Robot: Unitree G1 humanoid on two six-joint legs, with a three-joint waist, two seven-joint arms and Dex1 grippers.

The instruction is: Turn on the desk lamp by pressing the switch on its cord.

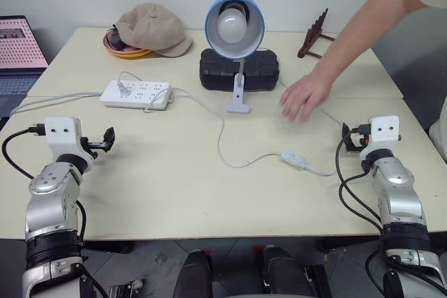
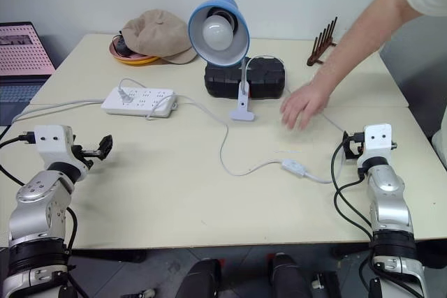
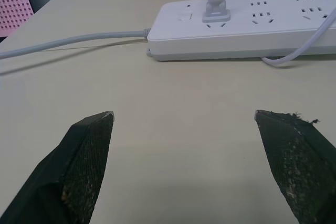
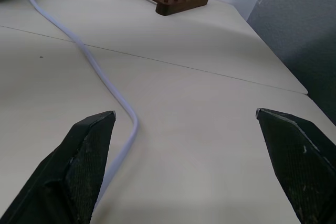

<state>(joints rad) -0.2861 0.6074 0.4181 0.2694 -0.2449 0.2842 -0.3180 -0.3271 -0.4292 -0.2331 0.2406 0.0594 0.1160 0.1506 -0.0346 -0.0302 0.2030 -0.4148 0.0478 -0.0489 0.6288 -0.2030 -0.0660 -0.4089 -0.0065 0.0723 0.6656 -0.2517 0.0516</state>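
The small elongated white plastic switch [image 1: 294, 160] lies flat on the pale beige table [image 1: 160, 193], toward its front right, with the thin white cord [image 1: 222, 137] running out of both ends: one way it curves back to the desk lamp with a light-blue round shade, big white bulb and white stem [image 1: 235, 29], which stands near the middle in front of a black ribbed box [image 1: 260, 70]. The bulb is unlit. A person's hand [image 1: 304, 97] is above the table beyond the switch. A white multi-socket power strip [image 1: 136, 94] lies left of the lamp. The left gripper [image 3: 184, 129] and the right gripper [image 4: 186, 129] hover at the table's near corners, both spread wide and empty.
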